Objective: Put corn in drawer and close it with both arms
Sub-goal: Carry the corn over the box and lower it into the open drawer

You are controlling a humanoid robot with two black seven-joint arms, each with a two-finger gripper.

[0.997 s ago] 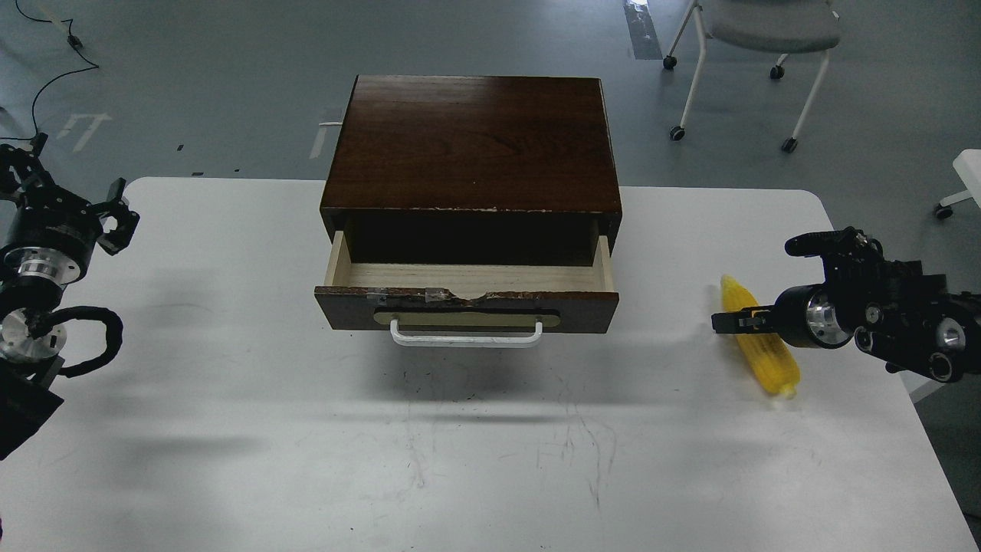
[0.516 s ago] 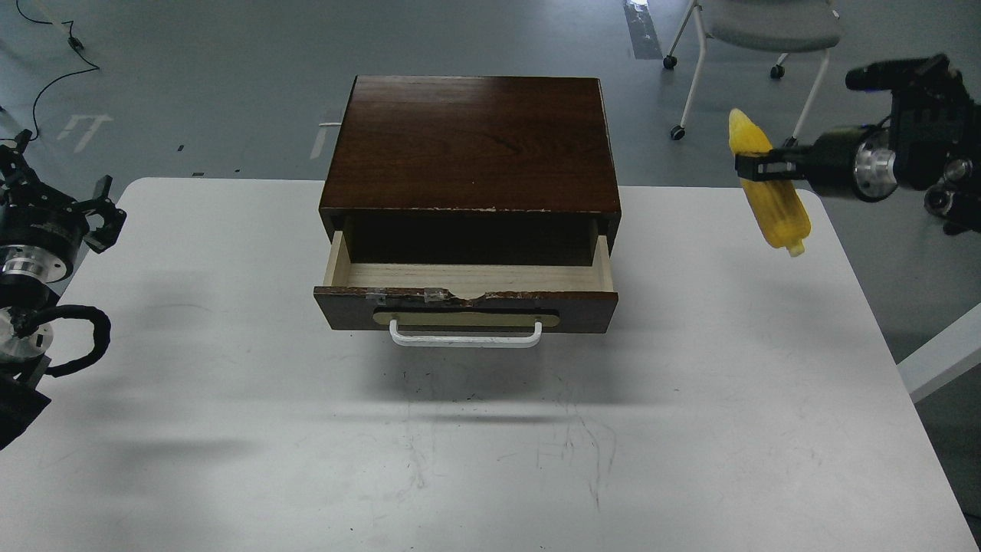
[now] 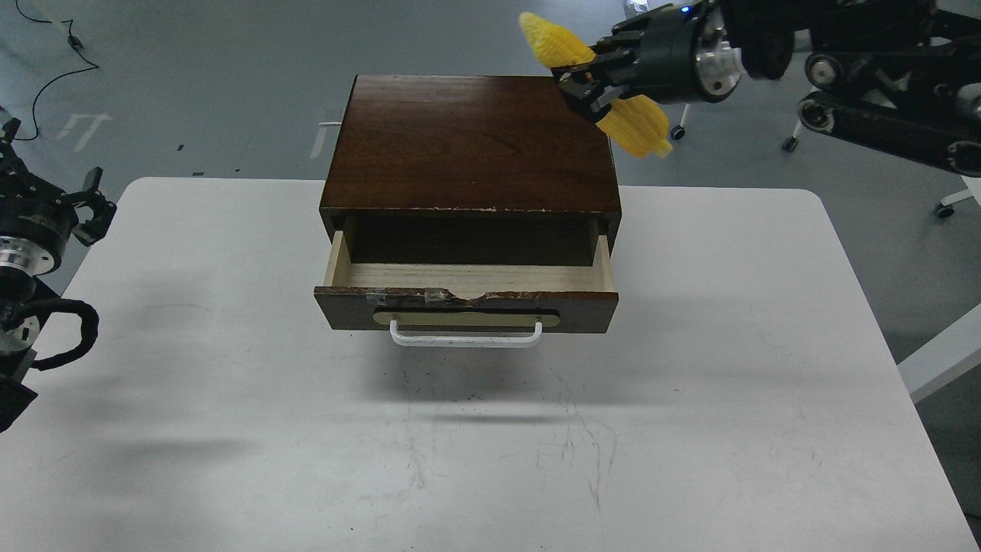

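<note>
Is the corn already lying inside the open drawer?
No. The right gripper holds the corn in the air above the cabinet's back right corner, and the drawer is empty.

No text, label, brand, number or sign can be read anywhere in the head view.

Looks like a robotics lab / test room from my end. Grey bare floor (image 3: 191, 69) w/ tape marks, loose black cable (image 3: 54, 84) trailing across it top left. I'm working over a plain white table (image 3: 230, 429), scuffed & scratched, not home furniture. Wheeled office chair legs (image 3: 789, 142) behind, far right. Only a lone wooden drawer box (image 3: 471, 142) set on the table as a prop.
</note>
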